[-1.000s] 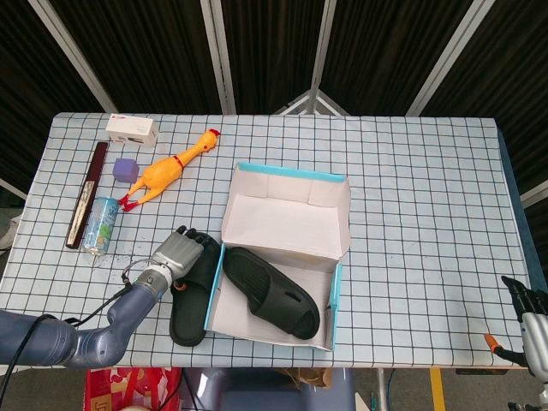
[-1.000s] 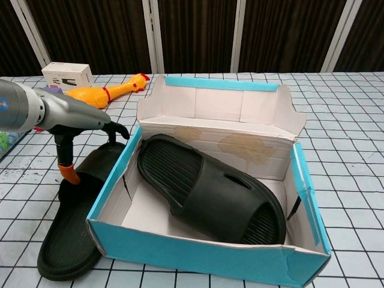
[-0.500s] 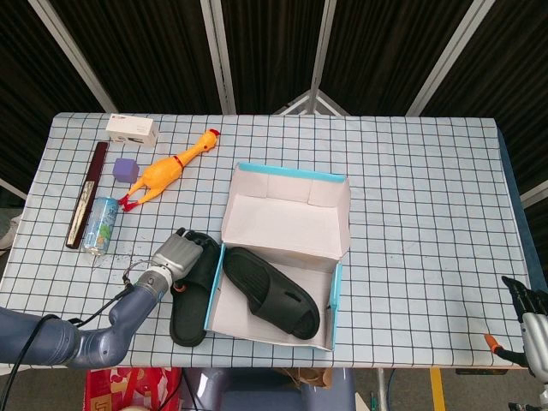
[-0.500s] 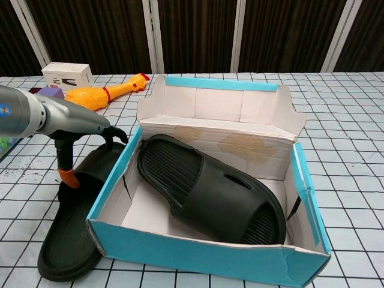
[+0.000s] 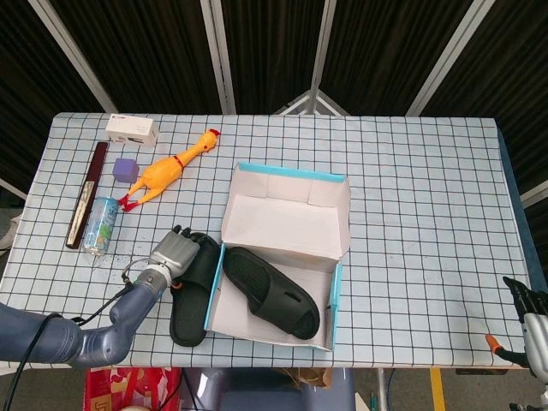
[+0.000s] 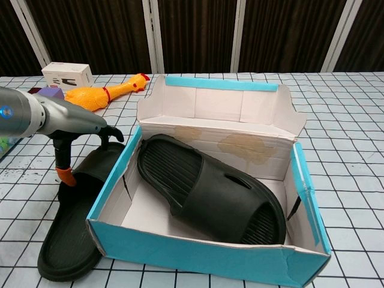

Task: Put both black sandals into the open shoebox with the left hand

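A: Left robot hand (image 5: 177,251) — where?
B: Down at the tabletop's (image 5: 428,171) front-left part, resting over the strap end of the outer sandal (image 5: 190,295). Fingers (image 6: 114,133) curled down onto the strap in the chest view; whether actually clamped on it or only touching, cannot tell.

A: And that sandal?
B: Flat on the tabletop, touching or just beside the left wall of the shoebox (image 5: 287,224), sole end toward the front edge. Outside the box.

A: The other one?
B: Second sandal (image 5: 272,292) already inside the shoebox, lying slantwise across its floor, strap end toward the front-right corner of the box. Lid flap standing up at the back, away from the front edge.

A: Right robot hand (image 5: 528,306)?
B: Just off the front-right corner of the tabletop, low at the frame edge in the head view. Dark fingers pointing up, nothing seen in them — too little visible to judge how far spread.

A: Further out?
B: Toward the back-left corner: rubber chicken (image 5: 169,168) lying diagonally, purple cube (image 5: 126,169) just beside its tail end, white box (image 5: 132,131) near the back edge. Along the left edge, a long dark case (image 5: 88,193), and a can (image 5: 100,224) on its side just beside it, nearer the front.
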`<action>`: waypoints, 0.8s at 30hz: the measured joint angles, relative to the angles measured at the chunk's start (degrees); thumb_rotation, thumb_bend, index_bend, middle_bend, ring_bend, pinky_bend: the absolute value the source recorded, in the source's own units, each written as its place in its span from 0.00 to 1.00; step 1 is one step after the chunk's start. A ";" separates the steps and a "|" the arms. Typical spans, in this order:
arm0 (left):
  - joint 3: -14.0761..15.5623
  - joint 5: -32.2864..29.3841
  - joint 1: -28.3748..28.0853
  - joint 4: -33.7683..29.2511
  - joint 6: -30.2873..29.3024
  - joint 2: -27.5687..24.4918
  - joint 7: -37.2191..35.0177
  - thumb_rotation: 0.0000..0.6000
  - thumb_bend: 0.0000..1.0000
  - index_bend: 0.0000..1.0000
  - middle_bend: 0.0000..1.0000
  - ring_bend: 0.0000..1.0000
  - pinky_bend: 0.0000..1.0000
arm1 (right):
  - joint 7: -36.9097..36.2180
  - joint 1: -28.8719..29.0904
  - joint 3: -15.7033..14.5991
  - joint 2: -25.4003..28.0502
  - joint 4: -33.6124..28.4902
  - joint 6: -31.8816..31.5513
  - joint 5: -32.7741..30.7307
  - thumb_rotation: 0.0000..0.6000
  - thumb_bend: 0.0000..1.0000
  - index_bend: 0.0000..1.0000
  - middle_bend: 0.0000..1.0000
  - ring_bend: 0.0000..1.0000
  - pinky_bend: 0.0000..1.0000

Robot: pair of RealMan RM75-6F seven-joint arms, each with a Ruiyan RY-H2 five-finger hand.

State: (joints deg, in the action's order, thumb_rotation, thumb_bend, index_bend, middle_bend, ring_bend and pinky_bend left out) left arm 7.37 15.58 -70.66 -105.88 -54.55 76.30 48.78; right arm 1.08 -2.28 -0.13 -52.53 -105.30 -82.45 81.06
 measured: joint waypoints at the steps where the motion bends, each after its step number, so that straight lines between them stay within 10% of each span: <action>1: 0.00 -0.08 0.00 0.08 0.07 0.09 -0.01 1.00 0.17 0.03 0.20 0.06 0.08 | 0.01 0.02 0.00 0.00 0.00 0.04 0.02 1.00 0.25 0.09 0.12 0.14 0.09; 24: -0.46 2.69 1.36 -0.25 -4.47 0.05 0.31 1.00 0.53 0.22 0.63 0.13 0.08 | -0.16 -0.02 0.01 0.07 -0.01 0.09 -0.21 1.00 0.25 0.09 0.12 0.14 0.09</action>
State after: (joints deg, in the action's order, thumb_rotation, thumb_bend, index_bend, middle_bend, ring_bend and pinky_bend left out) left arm 6.91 18.28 -69.29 -106.13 -59.01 76.36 49.09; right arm 0.92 -2.31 -0.12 -52.46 -105.31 -82.36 80.86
